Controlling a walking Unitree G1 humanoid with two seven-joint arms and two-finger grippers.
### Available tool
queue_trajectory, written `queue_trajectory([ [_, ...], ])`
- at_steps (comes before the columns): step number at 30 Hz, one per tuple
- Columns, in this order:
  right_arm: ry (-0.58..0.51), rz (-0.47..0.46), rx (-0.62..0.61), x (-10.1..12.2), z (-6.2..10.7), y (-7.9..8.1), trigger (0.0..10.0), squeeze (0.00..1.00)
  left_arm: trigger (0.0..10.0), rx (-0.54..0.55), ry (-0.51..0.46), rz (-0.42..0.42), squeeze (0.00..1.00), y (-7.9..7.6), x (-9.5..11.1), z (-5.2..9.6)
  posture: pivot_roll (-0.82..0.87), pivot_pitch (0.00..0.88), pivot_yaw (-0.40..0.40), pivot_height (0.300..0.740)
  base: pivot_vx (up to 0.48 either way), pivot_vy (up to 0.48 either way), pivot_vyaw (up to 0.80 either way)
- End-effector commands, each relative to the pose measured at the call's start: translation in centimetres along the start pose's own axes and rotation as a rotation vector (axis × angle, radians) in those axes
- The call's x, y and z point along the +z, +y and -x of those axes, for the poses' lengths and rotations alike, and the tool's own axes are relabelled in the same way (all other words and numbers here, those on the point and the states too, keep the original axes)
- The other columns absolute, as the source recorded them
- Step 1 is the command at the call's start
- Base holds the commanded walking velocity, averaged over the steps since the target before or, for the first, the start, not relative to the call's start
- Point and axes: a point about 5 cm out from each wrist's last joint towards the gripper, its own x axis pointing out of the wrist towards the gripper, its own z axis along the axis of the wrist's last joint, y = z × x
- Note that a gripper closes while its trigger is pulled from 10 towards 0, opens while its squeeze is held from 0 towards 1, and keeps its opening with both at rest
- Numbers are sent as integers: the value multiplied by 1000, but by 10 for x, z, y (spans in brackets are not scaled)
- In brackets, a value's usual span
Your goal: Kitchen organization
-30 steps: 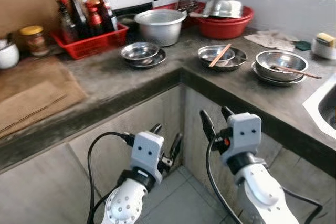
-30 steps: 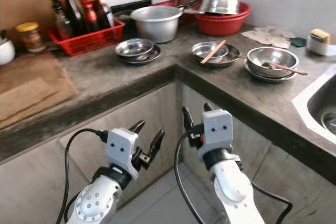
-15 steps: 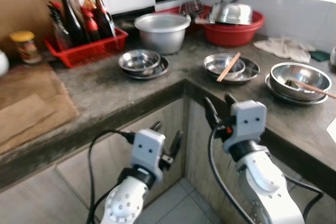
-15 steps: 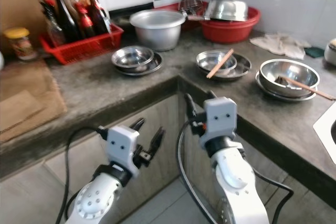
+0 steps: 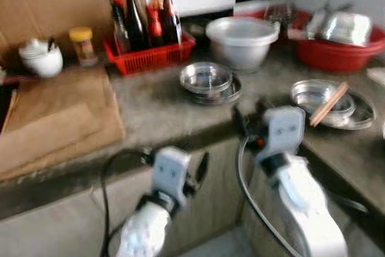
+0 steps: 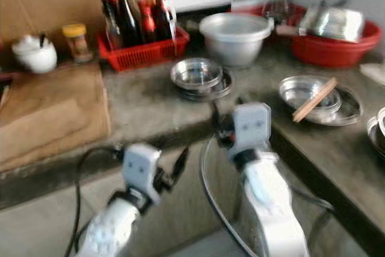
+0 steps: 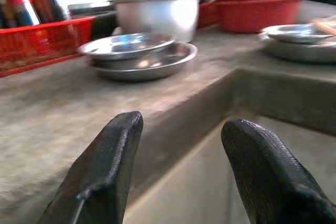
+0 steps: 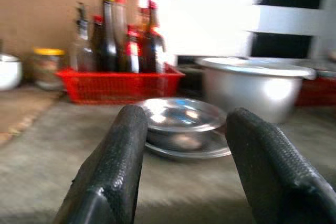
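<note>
The picture is blurred by motion. A steel bowl stacked on a steel plate point(image 5: 207, 81) sits on the grey counter point(image 5: 150, 109) near its inner corner. Behind it stands a large metal pot point(image 5: 242, 41). To the right, a second steel plate point(image 5: 331, 97) holds a bowl and chopsticks. My right gripper point(image 5: 248, 112) is open and empty at the counter's edge, pointing at the stacked bowl point(image 8: 181, 114). My left gripper point(image 7: 181, 124) is open and empty, lower down, in front of the cabinet below the edge.
A red basket of sauce bottles point(image 5: 150, 43) stands at the back. A jar point(image 5: 81, 43) and a white pot point(image 5: 41, 59) are left of it. Brown cardboard point(image 5: 57, 118) covers the counter's left part. A red basin with steel dishes point(image 5: 343, 46) is at the back right.
The whole view has swung left and blurred, so the camera has moved; the sink and the far right bowl have left the picture. Both grippers stay open and empty.
</note>
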Motion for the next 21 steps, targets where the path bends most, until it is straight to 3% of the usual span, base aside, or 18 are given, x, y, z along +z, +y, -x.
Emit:
queue_trajectory([
  [1,6,14,-34,-1,2,-9,10000,0,10000,-28,-23,6,0,-8,6,-2,78,42,13,740,330,0,0],
  [17,39,14,-49,-5,1,-10,10000,0,10000,-14,-26,16,0,-8,6,-3,77,57,12,740,326,0,0],
  [21,64,9,-47,-8,-3,-11,10000,0,10000,5,-26,16,0,-6,6,-4,78,63,8,740,137,0,0],
])
